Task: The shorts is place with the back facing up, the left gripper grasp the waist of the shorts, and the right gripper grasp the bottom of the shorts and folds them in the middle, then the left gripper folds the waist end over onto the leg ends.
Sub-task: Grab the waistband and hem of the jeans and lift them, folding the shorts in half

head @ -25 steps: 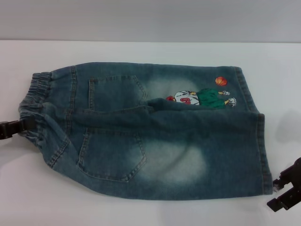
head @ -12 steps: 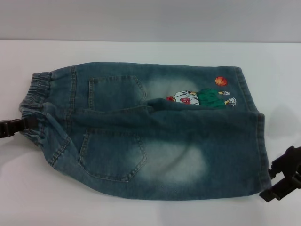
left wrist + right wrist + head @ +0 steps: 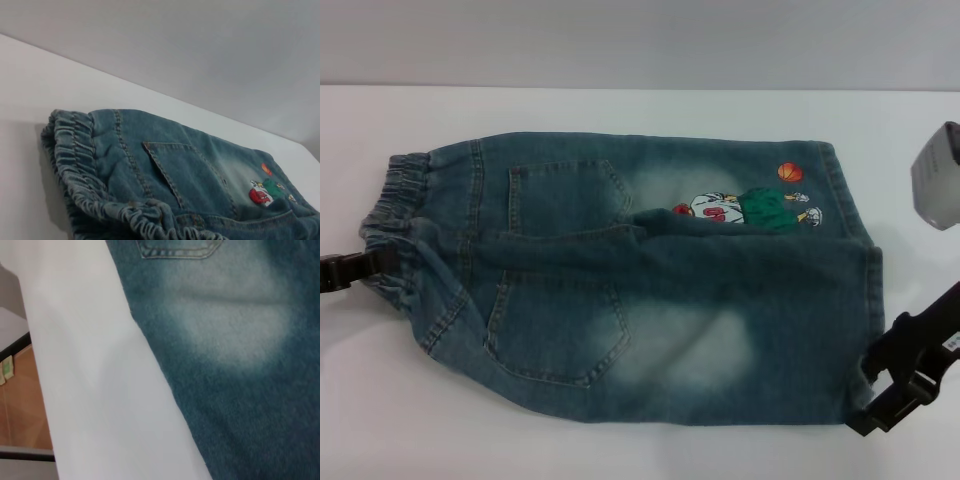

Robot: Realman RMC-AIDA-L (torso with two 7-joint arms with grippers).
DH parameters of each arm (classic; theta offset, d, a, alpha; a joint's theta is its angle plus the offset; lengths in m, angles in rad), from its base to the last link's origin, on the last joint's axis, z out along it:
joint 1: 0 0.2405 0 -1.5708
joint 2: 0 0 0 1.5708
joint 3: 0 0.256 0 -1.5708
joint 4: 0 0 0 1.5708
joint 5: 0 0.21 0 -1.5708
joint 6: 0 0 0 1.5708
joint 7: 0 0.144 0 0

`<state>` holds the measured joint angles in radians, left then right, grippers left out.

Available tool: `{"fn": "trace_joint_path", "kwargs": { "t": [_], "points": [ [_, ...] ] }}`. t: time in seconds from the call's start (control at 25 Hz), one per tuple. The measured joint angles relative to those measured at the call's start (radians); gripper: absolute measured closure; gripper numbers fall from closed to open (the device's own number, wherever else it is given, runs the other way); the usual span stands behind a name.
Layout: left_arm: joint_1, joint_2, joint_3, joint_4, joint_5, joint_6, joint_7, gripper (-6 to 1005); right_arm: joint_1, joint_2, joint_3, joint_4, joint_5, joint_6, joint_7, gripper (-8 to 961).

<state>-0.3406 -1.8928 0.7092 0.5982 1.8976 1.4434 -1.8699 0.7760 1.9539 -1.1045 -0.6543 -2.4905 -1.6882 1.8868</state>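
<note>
The denim shorts point(image 3: 640, 290) lie flat on the white table point(image 3: 620, 450), back pockets up. The puckered waist point(image 3: 395, 200) is at the left and the leg ends point(image 3: 873, 300) at the right, by the cartoon print point(image 3: 750, 208). My left gripper point(image 3: 382, 263) reaches in from the left edge and is shut on the near part of the waist. My right gripper point(image 3: 872, 385) is open at the near leg's bottom corner, one finger on each side of the hem. The left wrist view shows the waist point(image 3: 80, 160) up close, the right wrist view the pale patch point(image 3: 235, 340).
A grey-white part of my right arm point(image 3: 935, 180) hangs over the table at the right edge. The table's near edge point(image 3: 45, 390) and brown floor point(image 3: 20, 405) beyond it show in the right wrist view. A grey wall point(image 3: 640, 40) runs behind the table.
My right gripper moved left onto the near leg's hem corner, which shifted slightly left. The grey-white arm part came into view at the right. The left gripper stayed put.
</note>
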Motion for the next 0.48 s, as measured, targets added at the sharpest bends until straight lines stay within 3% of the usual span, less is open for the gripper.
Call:
{"fn": "trace_joint_path", "kwargs": {
  "t": [0.48],
  "points": [
    [0.001, 0.005, 0.003, 0.005, 0.002, 0.007, 0.000, 864, -0.002, 0.009, 0.011, -0.054, -0.002, -0.025, 0.010, 248]
  ]
}}
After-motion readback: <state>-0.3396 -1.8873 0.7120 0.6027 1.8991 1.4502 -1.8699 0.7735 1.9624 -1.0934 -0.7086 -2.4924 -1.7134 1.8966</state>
